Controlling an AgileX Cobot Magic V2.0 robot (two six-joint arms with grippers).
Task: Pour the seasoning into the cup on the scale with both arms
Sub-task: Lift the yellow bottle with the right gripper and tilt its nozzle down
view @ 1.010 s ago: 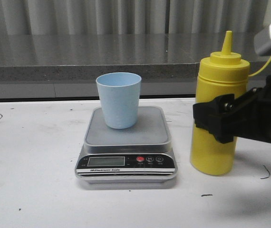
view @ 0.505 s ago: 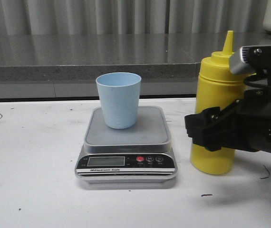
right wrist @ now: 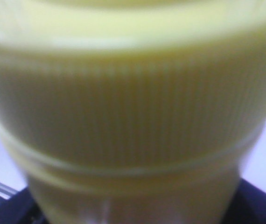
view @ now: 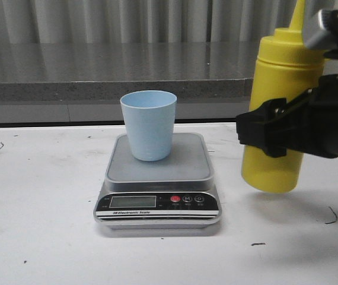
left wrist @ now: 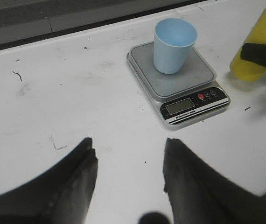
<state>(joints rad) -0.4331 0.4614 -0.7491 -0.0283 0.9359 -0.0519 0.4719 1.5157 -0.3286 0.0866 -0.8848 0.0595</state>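
The cup (view: 148,124) stands on the scale (view: 157,196), the seasoning (view: 278,113) to their right

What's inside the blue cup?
From the left wrist view, the cup on the scale shows only plain blue inner wall near the rim. Its bottom is hidden by the near wall, so whether any seasoning is in there cannot be seen.

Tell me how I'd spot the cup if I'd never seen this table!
Find the white table, then the silver scale with a little screen on its front. The cup stands upright on the scale's flat top. It's small, pale blue and handleless, unlike the tall yellow bottle beside it.
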